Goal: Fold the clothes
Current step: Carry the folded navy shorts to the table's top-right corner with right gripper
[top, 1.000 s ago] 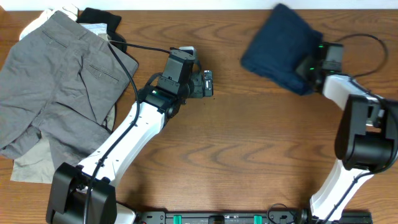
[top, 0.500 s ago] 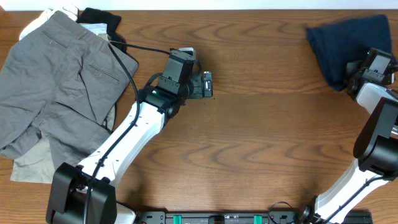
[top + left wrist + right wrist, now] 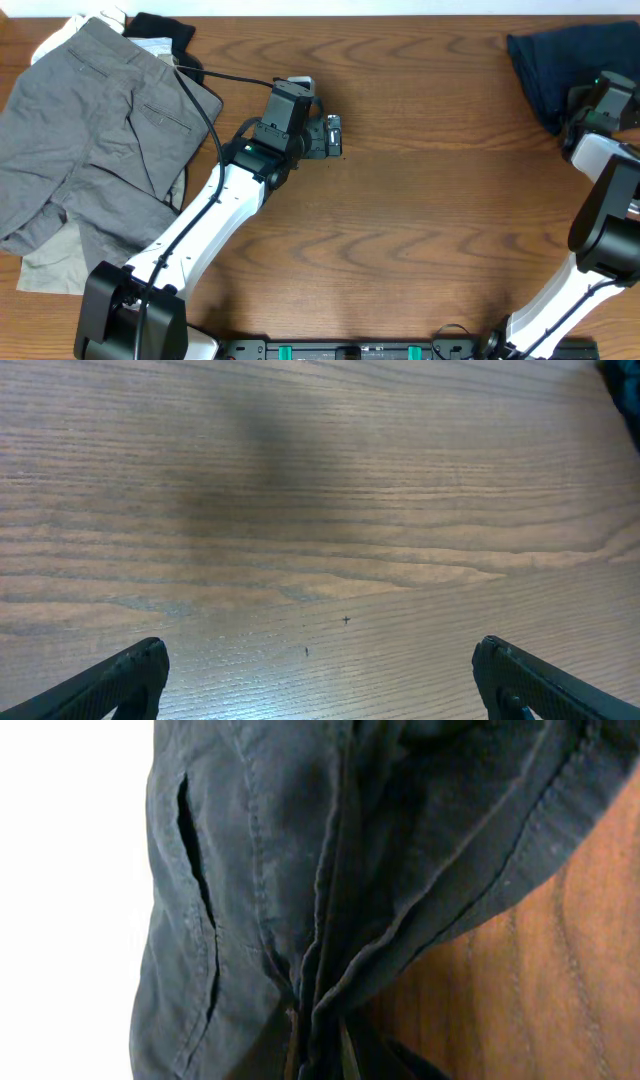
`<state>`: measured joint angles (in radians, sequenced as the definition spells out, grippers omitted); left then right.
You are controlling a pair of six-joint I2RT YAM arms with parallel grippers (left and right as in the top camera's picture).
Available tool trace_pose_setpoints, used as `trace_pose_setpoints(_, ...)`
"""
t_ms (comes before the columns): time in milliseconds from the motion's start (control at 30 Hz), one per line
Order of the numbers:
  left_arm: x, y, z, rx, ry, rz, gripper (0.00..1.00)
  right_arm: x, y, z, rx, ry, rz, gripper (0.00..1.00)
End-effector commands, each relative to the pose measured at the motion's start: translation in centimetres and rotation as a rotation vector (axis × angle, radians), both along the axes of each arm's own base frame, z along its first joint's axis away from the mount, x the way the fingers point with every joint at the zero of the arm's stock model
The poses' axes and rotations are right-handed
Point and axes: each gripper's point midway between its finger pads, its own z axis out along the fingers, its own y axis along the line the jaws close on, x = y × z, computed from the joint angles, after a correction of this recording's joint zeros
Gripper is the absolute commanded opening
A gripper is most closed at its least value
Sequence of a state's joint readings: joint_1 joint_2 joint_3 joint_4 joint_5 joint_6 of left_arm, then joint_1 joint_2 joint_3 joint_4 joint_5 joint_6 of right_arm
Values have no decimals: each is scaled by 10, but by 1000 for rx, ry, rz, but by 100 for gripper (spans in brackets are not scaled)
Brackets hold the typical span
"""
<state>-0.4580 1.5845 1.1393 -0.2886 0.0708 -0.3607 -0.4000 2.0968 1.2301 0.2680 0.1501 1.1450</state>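
The dark navy shorts point(image 3: 560, 70) lie bunched at the table's far right corner. My right gripper point(image 3: 592, 100) is shut on a gathered fold of them; in the right wrist view the navy cloth point(image 3: 300, 870) fills much of the frame and bunches tightly at the bottom, hiding the fingers. My left gripper point(image 3: 335, 135) hovers over bare wood at the table's middle, open and empty; its two fingertips point(image 3: 130, 675) stand far apart in the left wrist view.
Larger grey shorts point(image 3: 90, 140) lie spread at the left over a beige garment point(image 3: 50, 270). A small black garment point(image 3: 160, 28) lies at the back left. The table's far edge runs behind the navy shorts.
My right gripper has dragged the navy shorts from the back middle-right to the far right corner. The left arm has not moved.
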Motion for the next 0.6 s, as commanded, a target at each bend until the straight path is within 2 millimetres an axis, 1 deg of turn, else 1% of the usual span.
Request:
trace_pose_setpoints(0, 1, 4, -2, 24, -5, -2, 98, 0, 5, -26, 2, 53, 37, 9)
trace_pose_setpoints(67, 1, 4, -2, 23, -5, -1, 98, 0, 7, -31, -3, 67, 53, 14)
trace_pose_setpoints(100, 1, 4, -2, 23, -5, -1, 98, 0, 8, -32, -10, 75, 64, 19)
trace_pose_setpoints(133, 1, 4, -2, 22, -7, -2, 98, 0, 8, -33, -25, 86, 81, 31)
trace_pose_setpoints(167, 2, 4, -1, 21, -8, -1, 98, 0, 9, -33, -50, 101, 105, 50)
trace_pose_setpoints(233, 3, 3, 0, 18, -14, -1, 98, 2, 11, -32, -88, 122, 157, 72)
trace_pose_setpoints(267, 3, 3, 1, 16, -19, -2, 98, 4, 15, -31, -105, 128, 199, 93)
trace_pose_setpoints(300, 4, 2, 1, 14, -23, -2, 98, 6, 17, -29, -116, 131, 228, 99)
trace_pose_setpoints(433, 7, 1, 4, 6, -39, -1, 98, 9, 30, -16, -144, 135, 338, 99)
trace_pose_setpoints(567, 7, 1, 5, 5, -41, -1, 98, 7, 41, 14, -210, 143, 445, 99)
